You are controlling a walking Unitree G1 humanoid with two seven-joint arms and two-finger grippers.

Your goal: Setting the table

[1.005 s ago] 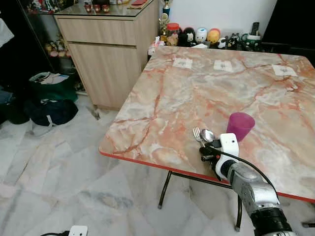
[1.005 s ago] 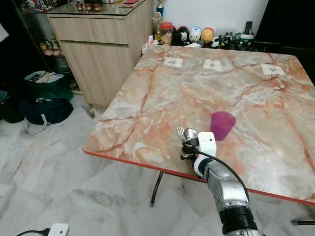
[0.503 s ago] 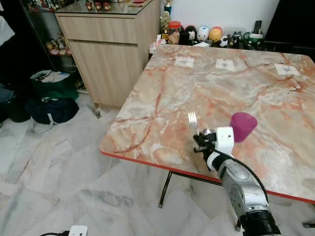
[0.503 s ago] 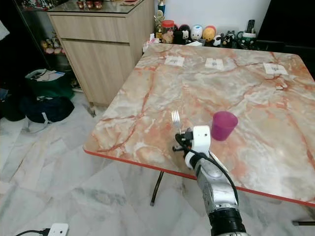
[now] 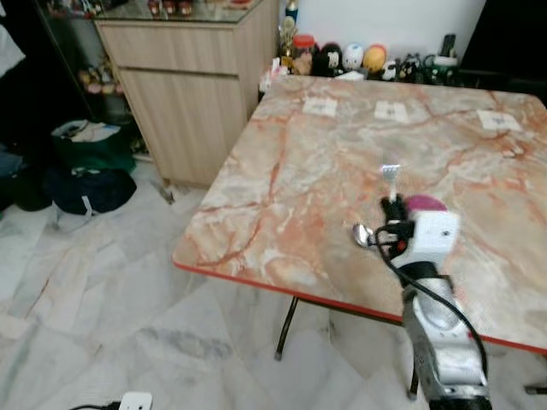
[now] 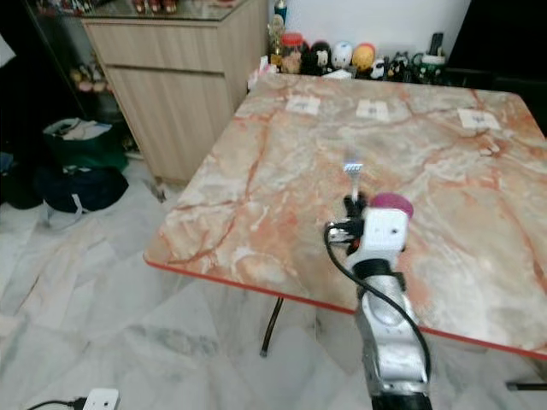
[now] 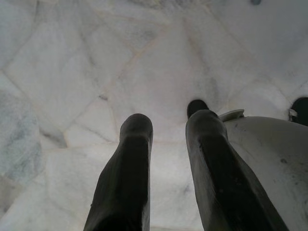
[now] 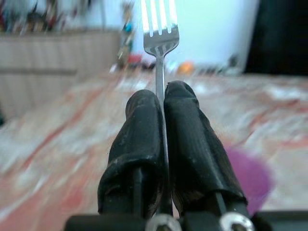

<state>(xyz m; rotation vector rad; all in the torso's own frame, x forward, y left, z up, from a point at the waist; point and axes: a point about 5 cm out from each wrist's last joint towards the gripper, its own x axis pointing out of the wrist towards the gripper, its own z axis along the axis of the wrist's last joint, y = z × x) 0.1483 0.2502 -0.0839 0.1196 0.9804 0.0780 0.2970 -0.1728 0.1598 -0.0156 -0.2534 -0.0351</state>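
Left gripper: hangs over the floor, fingers apart, holding nothing.
Right gripper: above the table's near edge, fingers clamped on the fork.
Fork: long axis about level, tines forward, handle pinched between the fingers.
Spoon: lies on the table just left of the gripper.
Cup: purple, just beyond the gripper.
Cabinet: beyond the table's far left corner.

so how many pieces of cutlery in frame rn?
2. A fork is clamped about level in the right gripper over the table; a spoon lies on the table beside the gripper. More could be hidden behind the arm.
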